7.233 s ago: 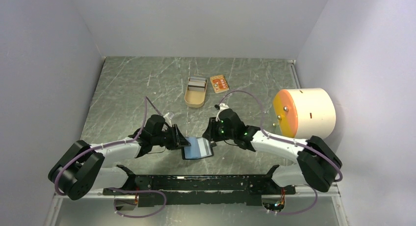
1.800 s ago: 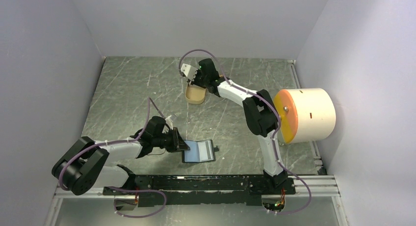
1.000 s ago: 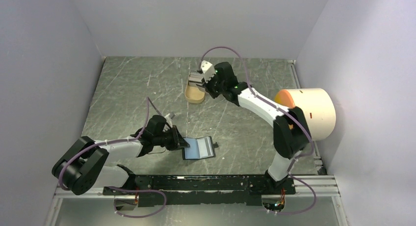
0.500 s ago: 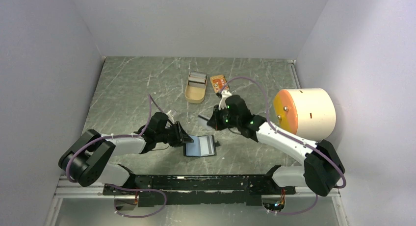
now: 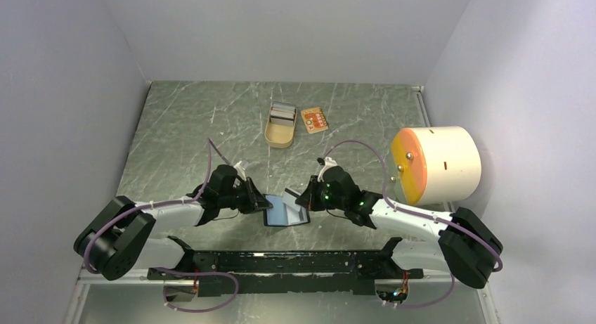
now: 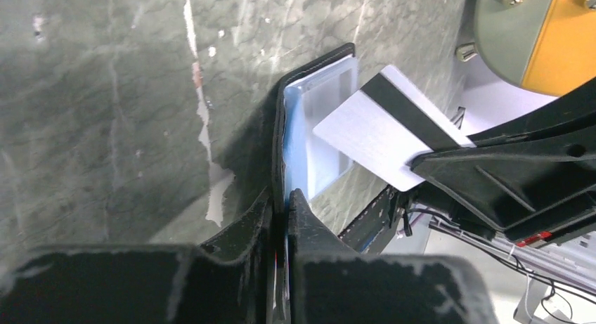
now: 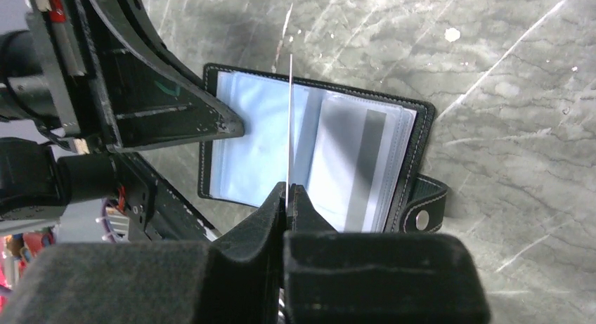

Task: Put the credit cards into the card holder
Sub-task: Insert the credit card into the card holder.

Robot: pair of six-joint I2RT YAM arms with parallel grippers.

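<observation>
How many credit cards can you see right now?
3: a pale card edge-on in the right fingers over the open card holder, a striped card already inside a holder sleeve, a tan-orange card on the table beside the tin. The tin may hide more.

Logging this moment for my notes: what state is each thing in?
Black folding card holder: open on the table.
Pale grey-white striped card: held edge-up over holder, not inserted.
Tan-gold oblong tin: open.
Tan-orange card: lying flat beside tin.
Left gripper: shut on holder's edge.
Right gripper: shut on grey-white card.
</observation>
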